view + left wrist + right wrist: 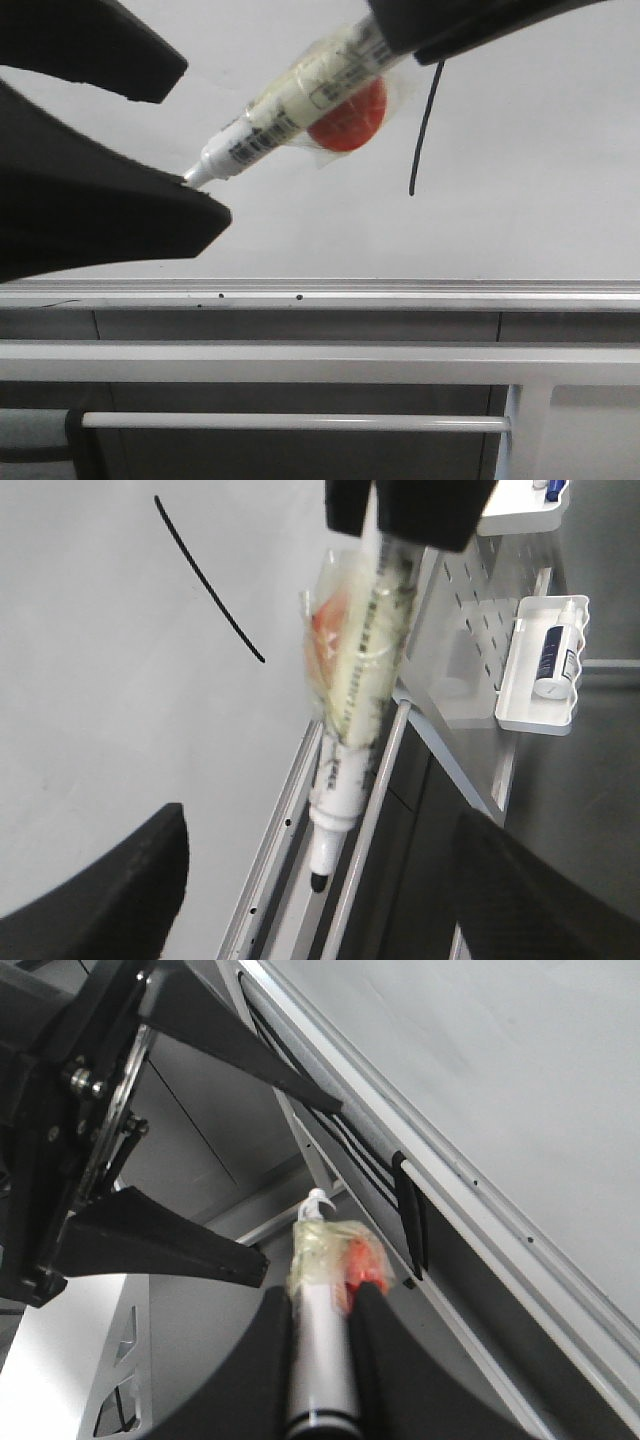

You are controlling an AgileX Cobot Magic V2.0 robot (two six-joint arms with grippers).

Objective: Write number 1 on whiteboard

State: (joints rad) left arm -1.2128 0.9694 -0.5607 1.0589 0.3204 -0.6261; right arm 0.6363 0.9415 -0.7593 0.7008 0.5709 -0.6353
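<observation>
Black claws nearest us: the left claw [195, 130] stands with its fingers wide apart and nothing between them; we see the pen tip pointing into that gap.
Right claw: the right claw [322, 1310] is clamped on the marker pen [290, 105], a white pen wrapped in clear tape with a red ball [350, 118] bound to its barrel.
Pen tip: it looks off the board, so we judge no writing is under way at this instant.
Work done: the number 1 [426, 125] stands on the whiteboard [540, 180] as one thin black stroke, slightly curved, to the right of the pen.
Work left: we judge the writing finished; only passing or putting away the pen seems to remain.
Surface: glossy white, otherwise clean, with a silver rail [400, 294] along its lower edge carrying a few dark specks.
Room beyond: grey frame bars [300, 361] under the rail; in the left wrist view, a perforated side panel with a white tray [540, 670] holding a small bottle [555, 650].
</observation>
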